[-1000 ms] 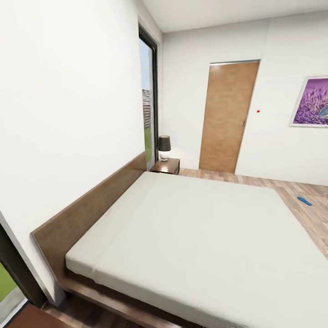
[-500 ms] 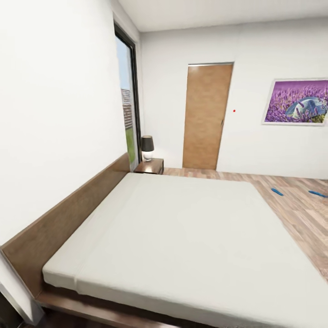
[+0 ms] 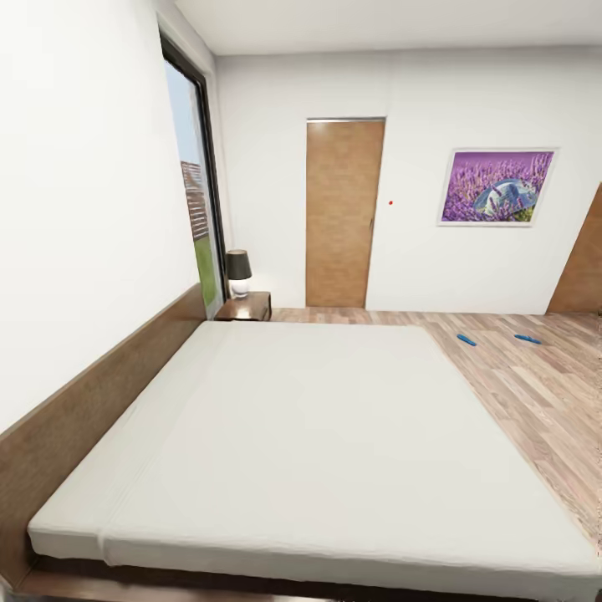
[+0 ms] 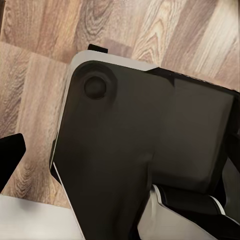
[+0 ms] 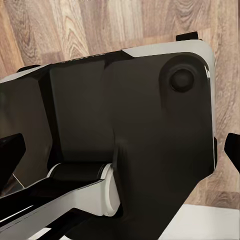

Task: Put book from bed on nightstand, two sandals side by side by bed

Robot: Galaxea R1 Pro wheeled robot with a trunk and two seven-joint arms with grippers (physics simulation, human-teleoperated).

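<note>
The bed (image 3: 318,426), with a pale mattress and a brown headboard along the left wall, fills the head view. No book is in sight on the mattress. A dark nightstand (image 3: 245,307) stands at the bed's far corner under the window. Two blue sandals (image 3: 466,339) (image 3: 527,339) lie apart on the wood floor beyond the bed's far right side. Both wrist views look down at the robot's dark body over the floor. My right gripper (image 5: 120,152) is open, with a black fingertip (image 5: 10,150) at each side edge. One fingertip (image 4: 10,157) of my left gripper (image 4: 120,160) sits at the frame's edge, so it is open too.
A lamp (image 3: 238,272) sits on the nightstand. A wooden door (image 3: 341,213) is shut in the far wall, with a purple picture (image 3: 497,186) to its right. A tall window (image 3: 194,201) is on the left. Wood floor (image 3: 535,393) runs along the bed's right side.
The camera has swung right, so the whole picture slid left. The second sandal and the full picture came into view. Nothing in the room itself moved.
</note>
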